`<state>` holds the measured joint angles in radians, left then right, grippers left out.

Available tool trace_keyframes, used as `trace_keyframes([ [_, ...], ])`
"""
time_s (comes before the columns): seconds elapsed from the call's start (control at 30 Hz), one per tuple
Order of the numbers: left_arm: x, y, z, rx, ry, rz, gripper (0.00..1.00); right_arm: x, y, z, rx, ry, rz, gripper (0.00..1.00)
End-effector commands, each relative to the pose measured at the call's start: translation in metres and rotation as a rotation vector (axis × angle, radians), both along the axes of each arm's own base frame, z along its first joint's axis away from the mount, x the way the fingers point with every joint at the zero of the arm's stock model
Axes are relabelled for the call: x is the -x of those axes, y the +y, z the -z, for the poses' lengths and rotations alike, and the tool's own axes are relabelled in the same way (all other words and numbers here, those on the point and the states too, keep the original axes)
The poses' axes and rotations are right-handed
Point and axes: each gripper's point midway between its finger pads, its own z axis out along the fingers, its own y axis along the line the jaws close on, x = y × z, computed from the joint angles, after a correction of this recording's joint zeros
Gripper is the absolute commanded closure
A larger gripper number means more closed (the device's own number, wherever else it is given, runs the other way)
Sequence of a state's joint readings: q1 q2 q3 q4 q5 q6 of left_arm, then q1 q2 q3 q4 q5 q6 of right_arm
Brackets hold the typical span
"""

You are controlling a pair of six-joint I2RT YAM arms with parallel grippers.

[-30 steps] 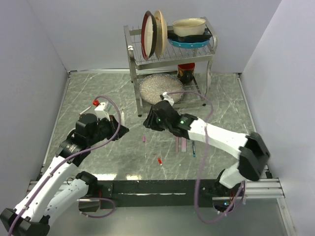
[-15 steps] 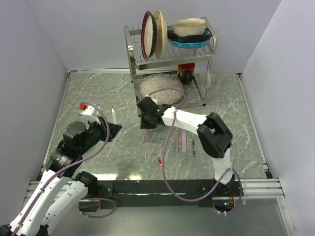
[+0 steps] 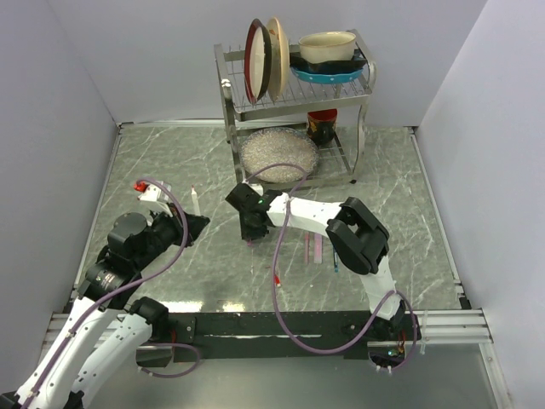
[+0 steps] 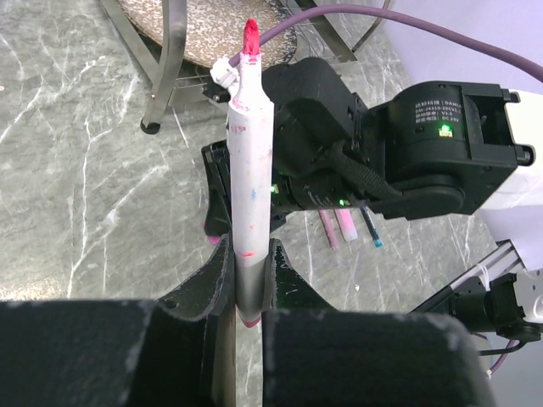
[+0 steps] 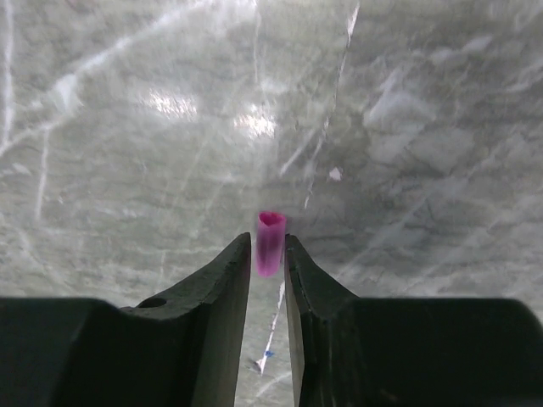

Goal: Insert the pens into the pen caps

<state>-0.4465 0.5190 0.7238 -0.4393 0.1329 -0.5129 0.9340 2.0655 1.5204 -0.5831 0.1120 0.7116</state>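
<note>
My left gripper (image 3: 194,225) is shut on a white-barrelled pen (image 3: 195,201), held upright with its red tip up; in the left wrist view the pen (image 4: 250,182) stands between the fingers (image 4: 214,275). My right gripper (image 3: 249,232) is down at the table, its jaws closing on a magenta-purple pen cap (image 5: 270,242) between the fingertips (image 5: 237,259). A slim reddish-pink pen (image 3: 306,248), a wider pale pink pen (image 3: 318,248) and a dark blue pen (image 3: 335,256) lie side by side to the right. The red cap is right beside the cable.
A metal dish rack (image 3: 294,94) stands at the back with plates, a bowl and a glass dish (image 3: 279,153) underneath. A purple cable (image 3: 277,273) loops over the table in front of the right arm. Grey walls close in both sides.
My right gripper has swung left and come down over the magenta cap, which still lies free on the table. My left arm drew back left with the white pen, then held still.
</note>
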Motion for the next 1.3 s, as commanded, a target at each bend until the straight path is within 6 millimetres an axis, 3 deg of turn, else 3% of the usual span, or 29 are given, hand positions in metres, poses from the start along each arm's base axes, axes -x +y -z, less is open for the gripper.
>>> trace_keyframes([
  [0.0, -0.002, 0.003, -0.005, 0.0, -0.028, -0.016, 0.99, -0.008, 0.01, -0.033, -0.014, -0.08, -0.008, 0.69],
  [0.33, -0.002, 0.005, -0.006, 0.004, -0.033, -0.022, 0.99, 0.0, 0.027, -0.036, -0.054, -0.076, -0.053, 0.74],
  [0.63, -0.002, 0.006, -0.007, 0.004, -0.034, -0.032, 0.99, 0.012, 0.023, -0.011, -0.042, -0.017, -0.058, 0.81],
  [0.87, -0.003, 0.006, -0.006, 0.004, -0.033, -0.03, 0.99, 0.012, -0.006, 0.004, 0.01, 0.006, -0.033, 0.82],
  [0.97, -0.003, 0.006, -0.006, 0.003, -0.031, -0.033, 0.99, 0.004, -0.024, 0.006, 0.051, -0.013, 0.007, 0.82],
  [1.27, -0.002, 0.007, -0.008, 0.006, -0.037, -0.039, 0.99, -0.012, -0.069, -0.003, 0.13, -0.049, 0.085, 0.82],
])
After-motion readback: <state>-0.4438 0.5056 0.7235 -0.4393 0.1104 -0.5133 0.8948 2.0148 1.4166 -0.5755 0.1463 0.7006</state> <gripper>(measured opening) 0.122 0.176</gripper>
